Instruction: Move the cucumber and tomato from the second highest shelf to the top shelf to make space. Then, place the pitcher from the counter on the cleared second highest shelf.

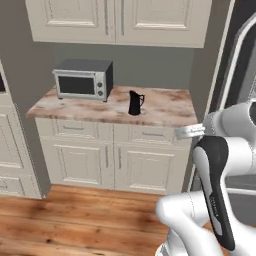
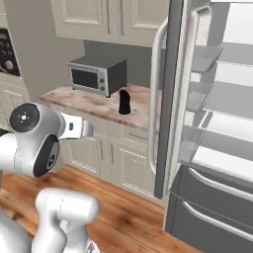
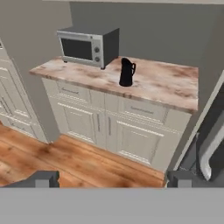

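Note:
The matte black pitcher (image 1: 134, 103) (image 2: 124, 102) (image 3: 127, 72) stands upright on the pinkish marbled counter (image 1: 165, 110) (image 3: 166, 85), to the right of the microwave. My gripper (image 3: 111, 179) is open, its two dark fingertips (image 3: 43, 178) set wide apart and nothing between them; it hangs well back from the counter, above the wooden floor, facing the pitcher. In the right base view the open fridge shows pale shelf panels, the top shelf (image 2: 236, 74) and the second highest shelf (image 2: 231, 126) below it. The cucumber and tomato are out of view.
A silver microwave (image 1: 82, 80) (image 3: 87, 46) sits at the counter's back left. Cream cabinets and drawers (image 1: 110, 160) run under the counter. The fridge door (image 2: 170, 99), with its long handle, stands open right of the counter. Wooden floor (image 3: 65, 157) lies between me and the cabinets.

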Controlling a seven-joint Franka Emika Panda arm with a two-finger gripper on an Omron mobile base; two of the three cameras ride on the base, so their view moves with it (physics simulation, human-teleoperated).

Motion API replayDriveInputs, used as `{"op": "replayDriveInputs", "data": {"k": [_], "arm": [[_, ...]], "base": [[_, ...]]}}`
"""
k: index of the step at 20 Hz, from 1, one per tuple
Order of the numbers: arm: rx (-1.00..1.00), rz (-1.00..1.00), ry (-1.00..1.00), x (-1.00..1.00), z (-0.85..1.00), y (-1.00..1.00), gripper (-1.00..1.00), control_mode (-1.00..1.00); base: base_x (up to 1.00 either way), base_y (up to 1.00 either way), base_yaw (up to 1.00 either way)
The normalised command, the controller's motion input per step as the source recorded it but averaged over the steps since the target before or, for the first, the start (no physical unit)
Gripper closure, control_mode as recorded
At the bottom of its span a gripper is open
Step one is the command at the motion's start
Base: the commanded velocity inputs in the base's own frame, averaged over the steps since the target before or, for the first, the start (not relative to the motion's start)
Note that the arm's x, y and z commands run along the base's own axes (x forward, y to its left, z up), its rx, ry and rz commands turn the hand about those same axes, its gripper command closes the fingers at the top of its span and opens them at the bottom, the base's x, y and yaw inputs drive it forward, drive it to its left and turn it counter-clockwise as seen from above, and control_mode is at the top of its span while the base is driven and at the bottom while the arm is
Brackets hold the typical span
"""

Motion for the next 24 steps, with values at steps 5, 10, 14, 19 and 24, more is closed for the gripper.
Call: {"op": "replayDriveInputs", "data": {"k": [5,10,14,19,24], "arm": [[0.00,0.00,0.00,0.00,0.00,0.00,-1.00,1.00],[0.00,0.00,0.00,0.00,0.00,0.00,-1.00,1.00],[0.00,0.00,0.00,0.00,0.00,0.00,-1.00,1.00],[0.00,0.00,0.00,0.00,0.00,0.00,-1.00,1.00],[0.00,0.00,0.00,0.00,0.00,0.00,-1.00,1.00]], "base": [[0.43,0.29,0.03],[0.79,0.05,-0.03],[0.89,0.09,-0.02],[0.83,0.18,-0.01],[0.70,0.24,0.00]]}}
